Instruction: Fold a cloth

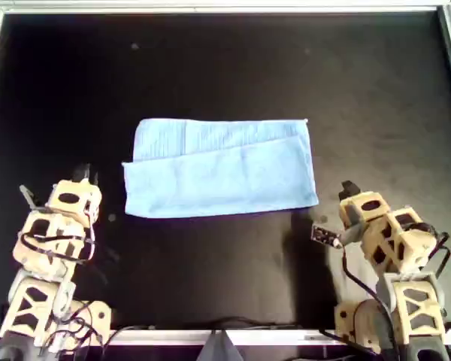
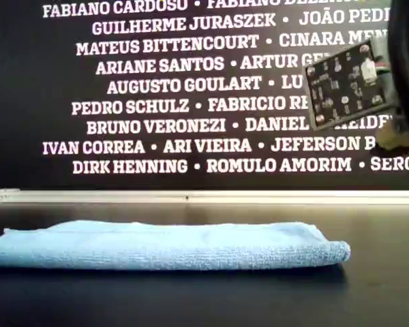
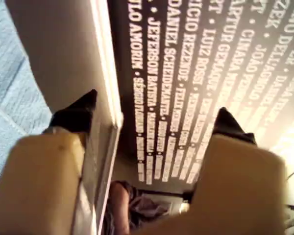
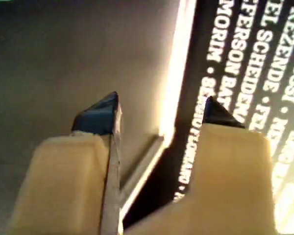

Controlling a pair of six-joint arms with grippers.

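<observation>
Pincer (image 3: 154, 115) and pincer (image 4: 159, 110) gape empty; cloth (image 1: 222, 169) lies folded.

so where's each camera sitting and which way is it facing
overhead: above, facing down at the black table and the cloth; both arms show at the picture's bottom corners.
exterior: low at table level, side-on to the cloth, name wall behind; a circuit board at the exterior view's right.
left wrist: along the open left claw, toward table rim and wall.
right wrist: along the open right claw, same rim and wall.
overhead and exterior share the cloth.
</observation>
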